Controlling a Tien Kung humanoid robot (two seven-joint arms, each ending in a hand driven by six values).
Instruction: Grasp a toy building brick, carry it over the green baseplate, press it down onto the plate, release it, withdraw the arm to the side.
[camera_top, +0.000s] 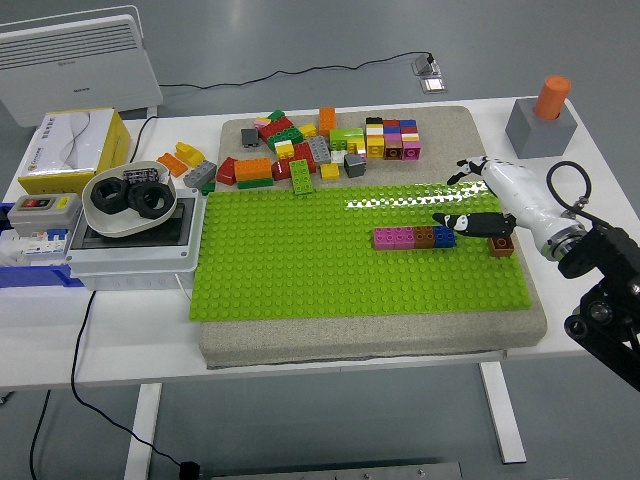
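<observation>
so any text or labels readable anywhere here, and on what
Nothing can be read.
Heater: a small grey mark near its top edge, too small to read.
Yellow box: dark print down its left side, blurred.
Switch box: no legible marking.
Bricks, baseplate: no print visible.
</observation>
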